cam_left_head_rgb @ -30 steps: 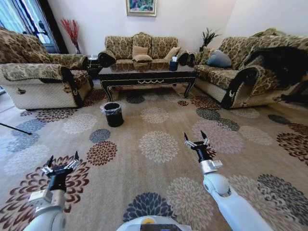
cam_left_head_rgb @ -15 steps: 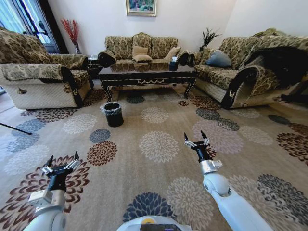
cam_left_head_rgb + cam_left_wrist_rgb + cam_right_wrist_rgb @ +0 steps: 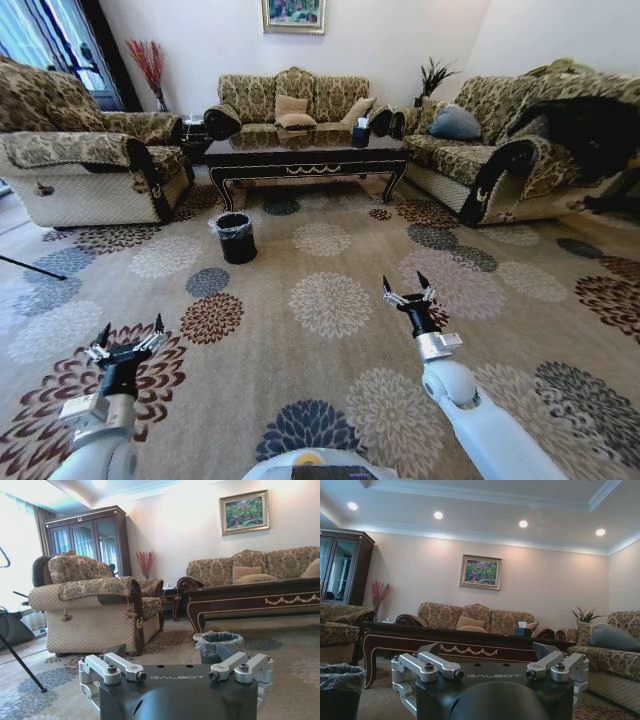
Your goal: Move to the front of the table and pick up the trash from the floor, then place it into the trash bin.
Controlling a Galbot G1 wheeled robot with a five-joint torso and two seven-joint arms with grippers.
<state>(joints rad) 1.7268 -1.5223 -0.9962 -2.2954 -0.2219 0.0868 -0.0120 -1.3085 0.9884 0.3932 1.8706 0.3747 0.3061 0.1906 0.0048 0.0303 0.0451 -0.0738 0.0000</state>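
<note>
Nothing moved since prev frame; left gripper (image 3: 129,336) & right gripper (image 3: 409,290) fingers spread, empty, over carpet (image 3: 330,300).

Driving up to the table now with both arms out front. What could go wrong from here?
1. The trash bin stands on the carpet between the robot and the table, left of centre; a straight drive might clip it.
2. The left gripper and right gripper are both open and held low and forward, so they would likely hit furniture first.
3. On the busy floral carpet I cannot make out any trash yet, so small scraps could be driven over.
</note>
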